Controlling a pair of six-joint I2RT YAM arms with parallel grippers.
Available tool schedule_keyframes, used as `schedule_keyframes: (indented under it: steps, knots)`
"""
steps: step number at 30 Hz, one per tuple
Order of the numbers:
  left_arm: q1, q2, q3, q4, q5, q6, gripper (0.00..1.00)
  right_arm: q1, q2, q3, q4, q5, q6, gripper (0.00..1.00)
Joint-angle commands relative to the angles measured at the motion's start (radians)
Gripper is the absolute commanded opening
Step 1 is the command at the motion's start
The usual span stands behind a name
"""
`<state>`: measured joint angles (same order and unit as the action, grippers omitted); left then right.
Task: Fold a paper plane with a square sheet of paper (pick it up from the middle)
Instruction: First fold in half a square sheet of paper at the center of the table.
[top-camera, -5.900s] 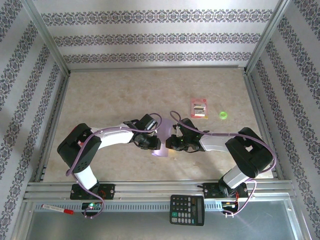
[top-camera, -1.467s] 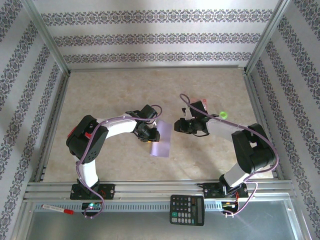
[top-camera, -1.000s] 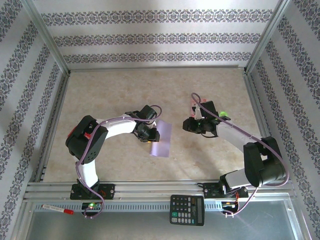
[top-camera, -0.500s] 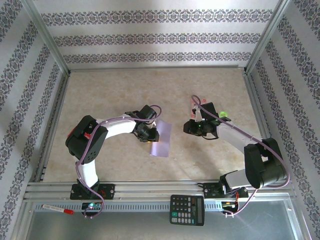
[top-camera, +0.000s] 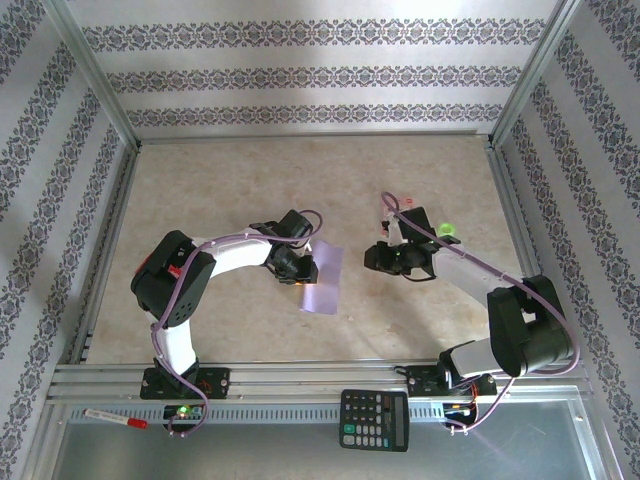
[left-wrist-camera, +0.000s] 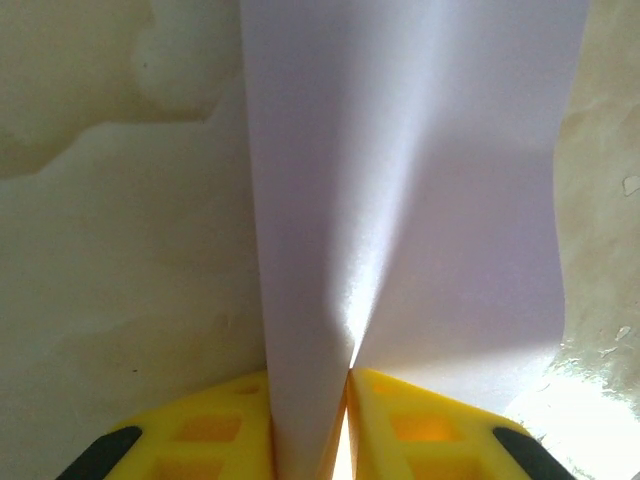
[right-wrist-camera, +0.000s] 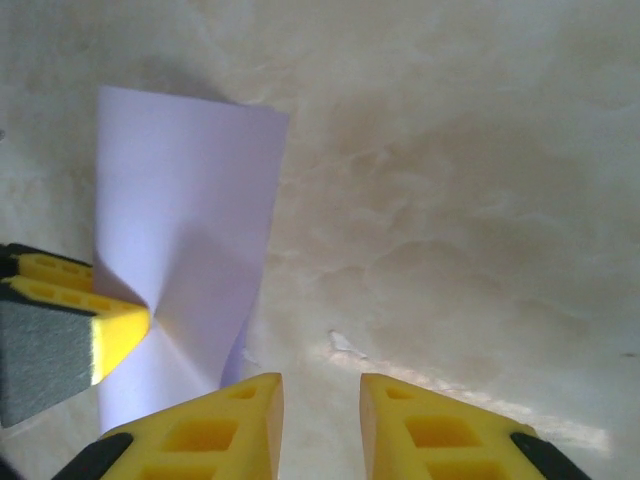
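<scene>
The left gripper (top-camera: 300, 272) is pinching the sheet of paper (top-camera: 325, 280) at its left edge, its yellow fingers (left-wrist-camera: 215, 435) squeezing together on a soft crease. The paper is sitting near the middle of the table (top-camera: 220, 190), between the arms. The right gripper (top-camera: 378, 258) is hovering to its right, apart from it, its fingers narrowly parted and gripping nothing.

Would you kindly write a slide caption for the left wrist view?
Left tool pinching the lavender paper sheet, with the mottled table behind.
</scene>
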<state>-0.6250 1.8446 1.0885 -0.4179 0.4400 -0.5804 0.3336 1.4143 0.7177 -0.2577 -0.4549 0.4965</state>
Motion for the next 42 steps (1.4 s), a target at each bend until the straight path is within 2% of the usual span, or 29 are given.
schedule_keyframes:
  steps: [1,7,16,35,39,42]
  knots:
    - [-0.006,0.01,-0.021,0.036,0.066,-0.036,0.23,0.059,0.003,-0.036,0.064,-0.08,0.055,0.27]
    - [-0.006,-0.012,-0.073,0.141,0.091,-0.12,0.23,0.199,0.004,-0.103,0.151,-0.078,0.184,0.28]
    - [-0.005,-0.013,-0.11,0.182,0.097,-0.144,0.24,0.325,0.075,-0.151,0.278,-0.025,0.293,0.19]
    - [-0.007,-0.047,-0.172,0.246,0.15,-0.202,0.3,0.41,0.159,-0.202,0.424,0.06,0.418,0.15]
    - [-0.006,-0.063,-0.182,0.235,0.155,-0.2,0.35,0.415,0.178,-0.203,0.458,0.068,0.436,0.15]
    - [-0.002,-0.079,-0.173,0.178,0.11,-0.166,0.43,0.413,0.192,-0.207,0.454,0.08,0.435,0.14]
